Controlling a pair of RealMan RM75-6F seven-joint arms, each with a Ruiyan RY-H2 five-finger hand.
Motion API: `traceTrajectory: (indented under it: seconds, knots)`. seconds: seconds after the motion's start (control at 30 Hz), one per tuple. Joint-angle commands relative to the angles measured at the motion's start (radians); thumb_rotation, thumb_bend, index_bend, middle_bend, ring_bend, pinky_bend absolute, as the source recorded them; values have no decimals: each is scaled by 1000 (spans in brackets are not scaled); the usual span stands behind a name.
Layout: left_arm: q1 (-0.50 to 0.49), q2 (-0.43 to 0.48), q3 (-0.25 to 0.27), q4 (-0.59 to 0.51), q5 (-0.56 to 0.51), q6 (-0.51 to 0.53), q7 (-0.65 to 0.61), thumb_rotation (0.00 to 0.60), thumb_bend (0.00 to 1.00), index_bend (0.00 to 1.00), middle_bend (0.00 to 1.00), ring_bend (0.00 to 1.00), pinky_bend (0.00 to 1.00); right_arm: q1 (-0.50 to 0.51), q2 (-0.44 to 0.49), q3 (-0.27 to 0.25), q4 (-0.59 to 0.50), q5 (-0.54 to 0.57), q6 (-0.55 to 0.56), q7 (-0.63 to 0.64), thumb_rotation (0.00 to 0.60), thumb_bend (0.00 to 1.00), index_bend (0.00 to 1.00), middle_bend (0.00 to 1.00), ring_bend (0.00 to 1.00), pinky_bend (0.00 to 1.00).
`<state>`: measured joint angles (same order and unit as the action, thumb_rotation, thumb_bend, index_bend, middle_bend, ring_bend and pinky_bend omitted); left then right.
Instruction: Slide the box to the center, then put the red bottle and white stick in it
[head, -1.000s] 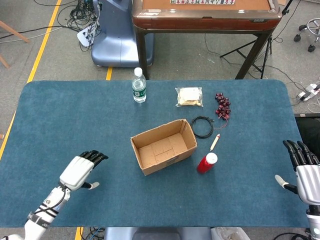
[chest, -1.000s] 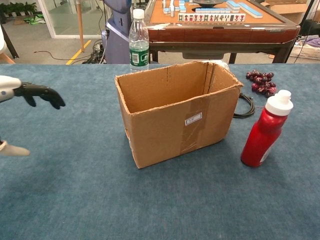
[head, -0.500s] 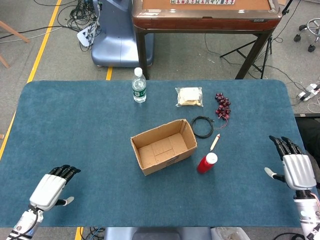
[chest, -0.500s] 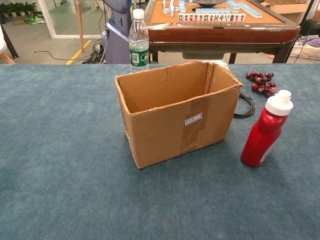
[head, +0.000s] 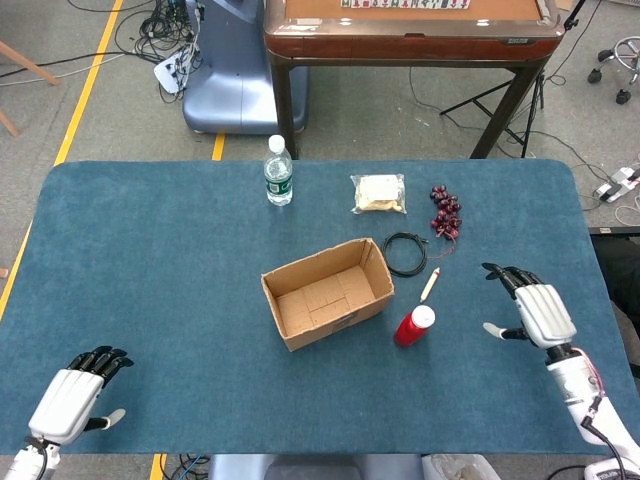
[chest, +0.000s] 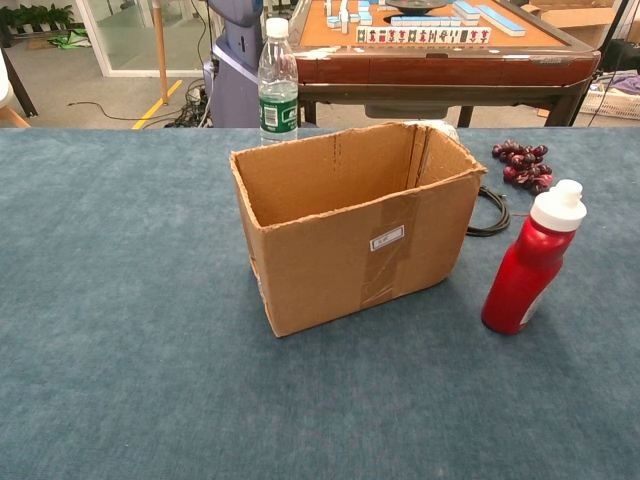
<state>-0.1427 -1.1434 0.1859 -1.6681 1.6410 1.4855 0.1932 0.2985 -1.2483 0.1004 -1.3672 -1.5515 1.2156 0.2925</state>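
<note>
Right robot hand hovers open beside red bottle.

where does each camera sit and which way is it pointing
Head view: high above, looking steeply down on the whole table; shows the left hand and right hand, both empty.
Chest view: low at the near table edge, looking level across it; no hands or arms show.
Shared: cardboard box, red bottle, water bottle.

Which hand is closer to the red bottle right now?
The right hand. It hovers open just to the right of the red bottle, not touching it. The left hand sits far off at the table's near-left corner, beyond the cardboard box.
</note>
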Motion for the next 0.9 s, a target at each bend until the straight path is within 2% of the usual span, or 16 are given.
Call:
traceTrajectory:
  seconds: [0.03, 0.13, 0.27, 0.9]
  knots:
    - [9, -1, -2, 5, 3, 2, -1, 600, 0, 318, 265, 178, 254, 42, -18, -14, 27, -25, -44, 57, 600, 0, 176, 309, 213, 261]
    - [21, -1, -2, 5, 3, 1, 6, 600, 0, 365, 315, 182, 256, 72, -23, -24, 36, -39, -73, 97, 600, 0, 187, 315, 221, 262]
    - [32, 2, -5, 3, 13, 7, 13, 600, 0, 400, 324, 185, 261, 105, -30, -36, 43, -59, -99, 140, 600, 0, 199, 322, 225, 263]
    - [59, 9, -29, 6, 38, 8, -4, 600, 0, 406, 327, 188, 266, 225, -57, -84, 61, -92, -198, 223, 600, 0, 217, 308, 232, 263]
